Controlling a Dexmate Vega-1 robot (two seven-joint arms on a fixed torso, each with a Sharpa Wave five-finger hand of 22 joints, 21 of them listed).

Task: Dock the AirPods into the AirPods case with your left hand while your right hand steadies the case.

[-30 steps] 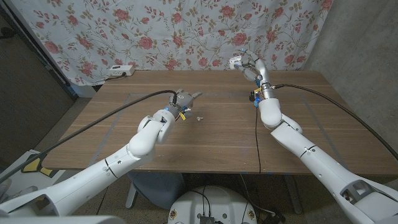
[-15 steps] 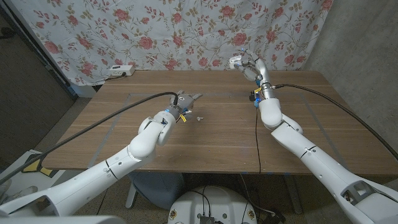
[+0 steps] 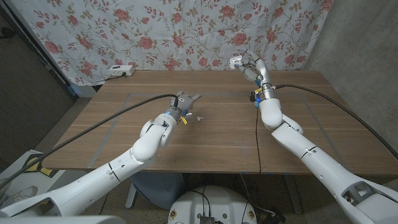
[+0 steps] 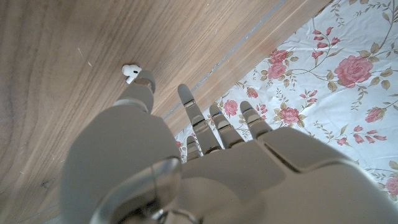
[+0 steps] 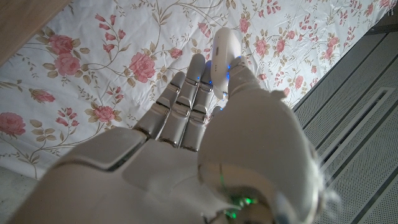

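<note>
Earbud (image 3: pixel 199 116) lies on the table (image 3: pixel 217 137), just beside the left hand (image 3: pixel 185 101), whose fingers are spread and hold nothing. Right hand (image 3: pixel 246 64) is raised over the far edge, pinching the white case (image 5: pixel 221 46). Bud looks tiny, light, hard and slick: best pinched at the stem, it'll skid if nudged. Versus a second ago: left hand has dipped a bit, bud and right hand unchanged

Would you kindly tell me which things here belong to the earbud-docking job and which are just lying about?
Belong to the job:
earbud on the table
white case held by the right robot hand
left robot hand

Just lying about:
power strip
floral cloth
</note>
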